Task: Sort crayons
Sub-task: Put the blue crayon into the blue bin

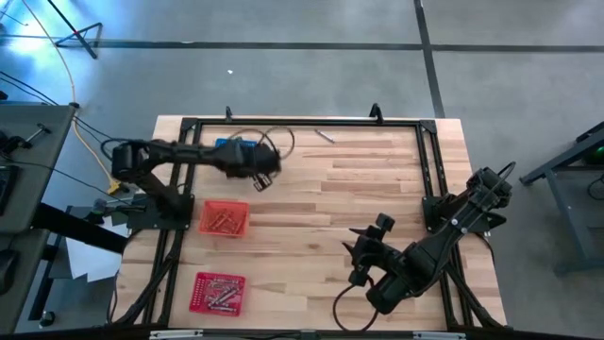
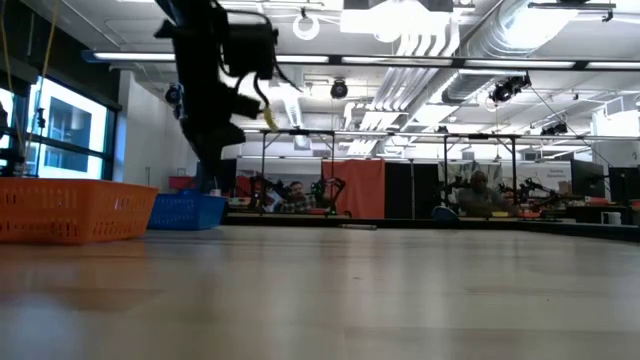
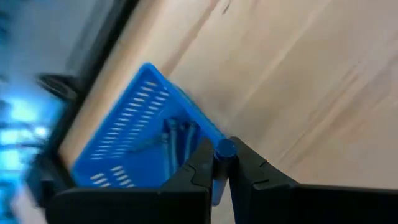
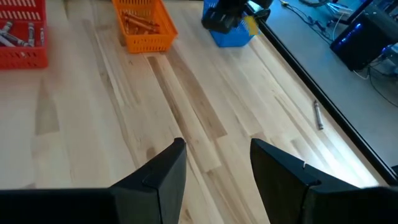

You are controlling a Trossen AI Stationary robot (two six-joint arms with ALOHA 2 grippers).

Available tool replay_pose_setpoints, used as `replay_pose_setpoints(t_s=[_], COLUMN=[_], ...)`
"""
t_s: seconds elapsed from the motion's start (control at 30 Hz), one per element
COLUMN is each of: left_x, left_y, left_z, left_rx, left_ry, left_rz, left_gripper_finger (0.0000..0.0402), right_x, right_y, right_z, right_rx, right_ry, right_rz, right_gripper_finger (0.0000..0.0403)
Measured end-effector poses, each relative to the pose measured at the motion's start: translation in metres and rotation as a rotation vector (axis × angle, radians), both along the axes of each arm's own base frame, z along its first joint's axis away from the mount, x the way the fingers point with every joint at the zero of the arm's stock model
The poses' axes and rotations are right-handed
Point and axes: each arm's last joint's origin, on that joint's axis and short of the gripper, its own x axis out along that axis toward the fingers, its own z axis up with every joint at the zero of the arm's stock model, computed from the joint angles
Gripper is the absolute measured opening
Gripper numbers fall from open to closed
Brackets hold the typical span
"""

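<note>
Three mesh baskets in high view: left gripper (image 1: 262, 170) over the blue basket (image 1: 226, 144) at the surface's (image 1: 359, 189) far edge, orange basket (image 1: 224, 218) and red basket (image 1: 218, 292) holding crayons, right gripper (image 1: 363, 260) idle near the front right. Left wrist view: left gripper clenched on a blue crayon (image 3: 224, 149) above the blue basket, more crayons inside. Right wrist view: right gripper's fingers (image 4: 165, 168) released, a greyish crayon (image 4: 318, 116) alone by the far edge.
</note>
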Motion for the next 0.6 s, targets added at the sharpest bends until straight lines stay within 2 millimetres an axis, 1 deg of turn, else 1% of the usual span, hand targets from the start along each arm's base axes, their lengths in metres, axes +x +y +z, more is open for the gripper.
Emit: replay_pose_setpoints(t_s=[0.07,0.13,0.23,0.3,0.43,0.6], left_x=[-0.005,-0.009,-0.014,-0.016,-0.016,-0.01], left_y=[0.016,0.027,0.04,0.045,0.046,0.038], left_z=[-0.001,-0.001,0.0,0.0,0.0,-0.001], left_rx=[-0.048,-0.041,-0.013,-0.012,-0.061,-0.099], left_ry=[0.009,0.014,0.035,0.043,0.022,-0.009], left_rz=[0.024,0.056,0.082,0.085,0.081,0.037], left_gripper_finger=[0.0008,0.0008,0.0008,0.0008,0.0008,0.0008], right_x=[0.0,0.0,0.0,0.0,0.0,0.001], right_y=[0.0,0.0,0.0,0.0,0.0,-0.002], right_z=[0.0,0.0,0.0,0.0,0.0,0.0], right_rx=[0.0,0.0,0.002,0.002,0.002,-0.007], right_ry=[0.0,0.0,-0.001,-0.001,-0.001,0.006], right_rz=[0.0,0.0,-0.001,-0.001,-0.001,-0.003], right_gripper_finger=[0.0172,0.0172,0.0172,0.0172,0.0172,0.0172])
